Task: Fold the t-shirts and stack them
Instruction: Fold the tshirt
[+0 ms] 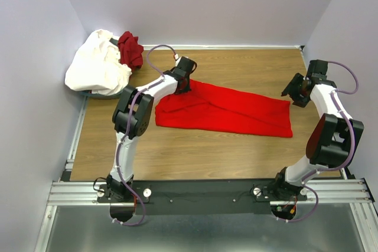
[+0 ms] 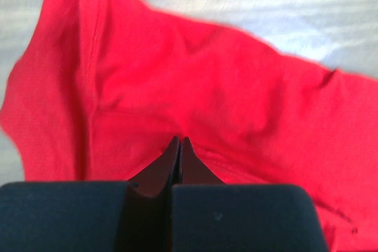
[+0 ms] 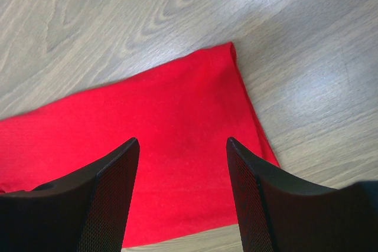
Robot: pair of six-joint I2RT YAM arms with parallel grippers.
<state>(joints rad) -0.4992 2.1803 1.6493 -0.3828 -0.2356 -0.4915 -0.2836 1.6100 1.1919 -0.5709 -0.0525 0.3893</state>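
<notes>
Left end effector (image 2: 179,141) closed on the red t-shirt (image 1: 224,110) at its far-left end; right end effector (image 3: 182,141) open above the other end

The shirt lies mid-worktop (image 1: 195,163) as a long, smooth, lengthwise-folded band; its long axis runs left to right, slanting towards the near right corner; cloth puckers at the left tips, so it looks pinched; each arm is nearest its own end; white t-shirt (image 1: 97,66) and maroon t-shirt (image 1: 130,48) sit crumpled and unfolded at the far left corner.
</notes>
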